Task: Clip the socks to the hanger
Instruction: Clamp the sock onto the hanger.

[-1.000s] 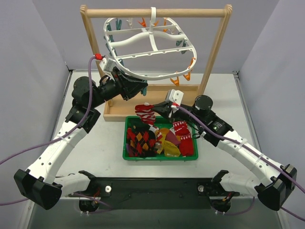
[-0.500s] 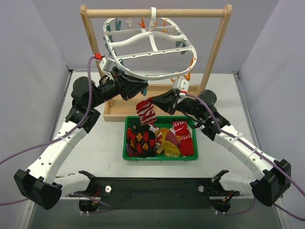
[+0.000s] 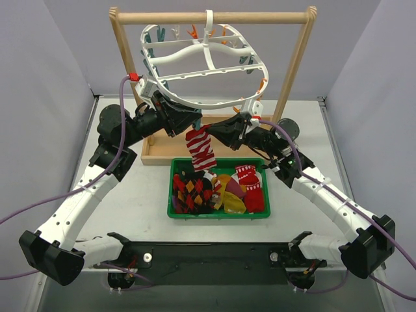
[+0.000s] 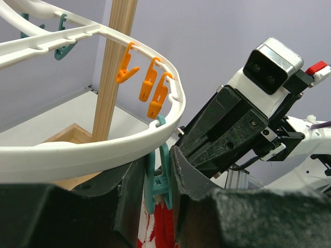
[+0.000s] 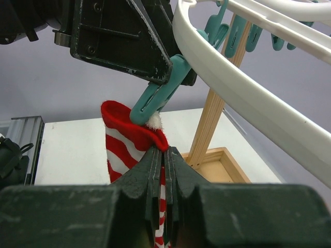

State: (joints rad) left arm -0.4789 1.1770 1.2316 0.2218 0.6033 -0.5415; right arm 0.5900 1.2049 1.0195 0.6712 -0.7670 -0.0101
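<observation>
Red-white sock (image 3: 202,151), one, in right hand (image 5: 163,155), at one teal clip (image 5: 155,95).

Centre: the space under the hanger (image 3: 214,104) is filled by the left gripper (image 3: 192,121) on a teal clip (image 5: 155,95), the right gripper (image 3: 209,134) and the striped sock (image 3: 202,151). The upper frame is barred by the wooden rack (image 3: 296,65). Bare table (image 3: 130,214) is left at lower left and right of the green bin (image 3: 218,214).

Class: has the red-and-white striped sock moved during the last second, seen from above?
Yes. The striped sock has moved farther from the green bin, up toward the hanger rim.
</observation>
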